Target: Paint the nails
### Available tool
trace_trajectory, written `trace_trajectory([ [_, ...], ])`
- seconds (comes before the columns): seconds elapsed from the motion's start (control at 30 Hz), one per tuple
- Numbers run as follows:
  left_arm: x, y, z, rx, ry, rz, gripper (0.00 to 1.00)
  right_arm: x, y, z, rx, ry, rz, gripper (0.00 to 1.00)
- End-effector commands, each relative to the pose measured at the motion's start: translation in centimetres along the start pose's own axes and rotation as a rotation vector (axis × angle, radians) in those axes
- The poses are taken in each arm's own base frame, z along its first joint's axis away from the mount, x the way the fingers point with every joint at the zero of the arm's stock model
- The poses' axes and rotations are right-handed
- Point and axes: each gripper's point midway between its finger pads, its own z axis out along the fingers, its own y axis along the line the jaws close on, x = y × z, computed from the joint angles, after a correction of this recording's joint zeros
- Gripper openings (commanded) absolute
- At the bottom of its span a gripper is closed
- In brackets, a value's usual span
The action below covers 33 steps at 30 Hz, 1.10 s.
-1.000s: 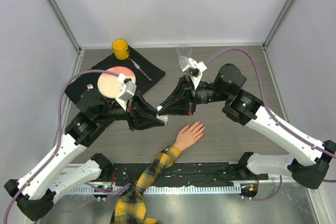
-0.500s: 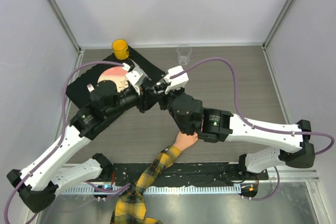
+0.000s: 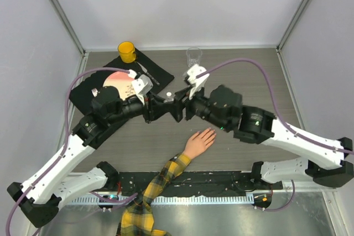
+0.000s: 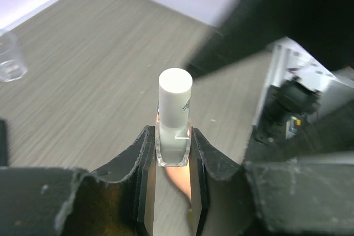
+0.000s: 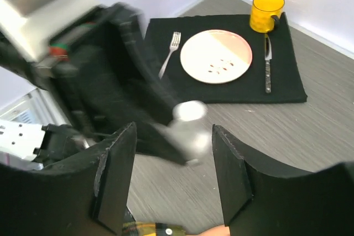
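My left gripper [image 4: 172,139] is shut on a small clear bottle [image 4: 174,136] with a white cap [image 4: 175,88], held upright above the table. In the top view this bottle [image 3: 167,97] sits between my left gripper [image 3: 162,106] and my right gripper [image 3: 178,103]. My right gripper [image 5: 174,134] is open, and the blurred bottle [image 5: 191,128] lies just ahead of its jaws, touching neither finger. The peach mannequin hand [image 3: 200,141] lies flat below them, on an arm in a yellow-black plaid sleeve [image 3: 160,178]. Its nails show at the fingertips.
A black mat [image 3: 159,72] at the back left carries a pink plate [image 5: 215,56], a fork [image 5: 168,53], a knife [image 5: 267,64] and a yellow cup [image 3: 126,51]. A clear glass [image 3: 193,56] stands at the back middle. Walls close in the table.
My right gripper has opened. Both grippers have moved from beside the mannequin hand up towards the mat. The bottle stays in my left gripper.
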Motion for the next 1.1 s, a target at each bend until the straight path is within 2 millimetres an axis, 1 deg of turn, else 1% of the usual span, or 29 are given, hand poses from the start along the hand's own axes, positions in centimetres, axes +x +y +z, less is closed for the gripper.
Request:
trace_trajectory([
  [0.0,-2.6,-5.4,-1.6,0.265,-0.096,0.004,0.0,-1.6,2.2,-3.5,-0.389,-0.01,0.071,0.6],
  [0.03,-2.7,-6.9,-2.2,0.348,-0.096,0.004,0.0,-1.3,3.5,-4.5,-0.501,0.004,0.069,0.6],
  [0.07,-2.6,-7.5,-2.4,0.379,-0.089,-0.032,0.0,-1.6,3.7,-4.9,-0.542,-0.01,0.066,0.6],
  [0.1,-3.1,-8.0,-2.7,0.405,-0.106,-0.028,0.0,-2.0,3.4,-5.4,-0.567,-0.023,0.065,0.59],
  [0.17,-3.2,-8.6,-3.2,0.435,-0.112,-0.038,0.0,-2.0,3.9,-6.0,-0.632,-0.018,0.064,0.57],
  [0.2,-3.4,-8.9,-3.4,0.446,-0.116,-0.042,0.0,-1.9,3.6,-5.8,-0.636,-0.014,0.064,0.55],
  [0.23,-3.3,-9.1,-3.5,0.455,-0.114,-0.05,0.0,-1.9,3.6,-5.9,-0.648,-0.011,0.066,0.51],
  [0.27,-3.3,-9.3,-3.8,0.466,-0.114,-0.053,0.0,-2.1,3.9,-6.1,-0.677,-0.019,0.063,0.5],
  [0.3,-3.8,-9.5,-3.8,0.475,-0.131,-0.051,0.0,-2.3,3.7,-6.1,-0.684,-0.029,0.071,0.48],
  [0.33,-3.9,-9.6,-4.0,0.479,-0.135,-0.052,0.0,-2.1,3.9,-6.2,-0.708,-0.03,0.076,0.47],
  [0.37,-3.8,-9.7,-4.0,0.483,-0.135,-0.056,0.0,-2.7,4.4,-6.5,-0.745,-0.048,0.085,0.45],
  [0.43,-4.1,-9.8,-4.1,0.49,-0.145,-0.059,0.0,-2.5,4.2,-6.2,-0.758,-0.048,0.102,0.43],
  [0.47,-4.0,-9.8,-4.0,0.491,-0.144,-0.062,0.0,-2.9,4.3,-6.2,-0.769,-0.059,0.115,0.41],
  [0.6,-4.1,-10.1,-4.2,0.507,-0.145,-0.062,0.0,-2.9,4.6,-6.1,-0.813,-0.064,0.13,0.39],
  [0.63,-4.1,-10.1,-4.1,0.508,-0.143,-0.062,0.0,-3.2,4.6,-6.1,-0.824,-0.078,0.128,0.39],
  [0.77,-4.2,-10.1,-4.1,0.511,-0.145,-0.064,0.0,-2.9,4.9,-5.4,-0.85,-0.059,0.145,0.37],
  [0.87,-4.2,-10.0,-4.0,0.51,-0.147,-0.063,0.0,-2.4,5.2,-5.3,-0.869,-0.035,0.156,0.32],
  [0.9,-4.4,-10.0,-4.0,0.511,-0.15,-0.061,0.0,-2.8,5.3,-5.2,-0.877,-0.054,0.151,0.26],
  [0.93,-4.5,-10.1,-4.1,0.512,-0.153,-0.06,0.0,-2.7,5.3,-5.1,-0.883,-0.052,0.15,0.21],
  [0.97,-4.5,-10.0,-4.0,0.503,-0.151,-0.06,0.0,-2.7,5.3,-4.9,-0.881,-0.05,0.152,0.14],
  [1.0,-4.7,-9.9,-4.0,0.495,-0.156,-0.054,0.0,-2.6,5.3,-4.8,-0.878,-0.043,0.155,0.01],
  [1.03,-4.8,-9.5,-3.8,0.466,-0.161,-0.056,0.0,-2.5,5.0,-4.3,-0.848,-0.042,0.161,0.01],
  [1.07,-4.4,-9.0,-3.6,0.439,-0.147,-0.051,0.0,-2.4,4.8,-4.0,-0.832,-0.046,0.154,0.01],
])
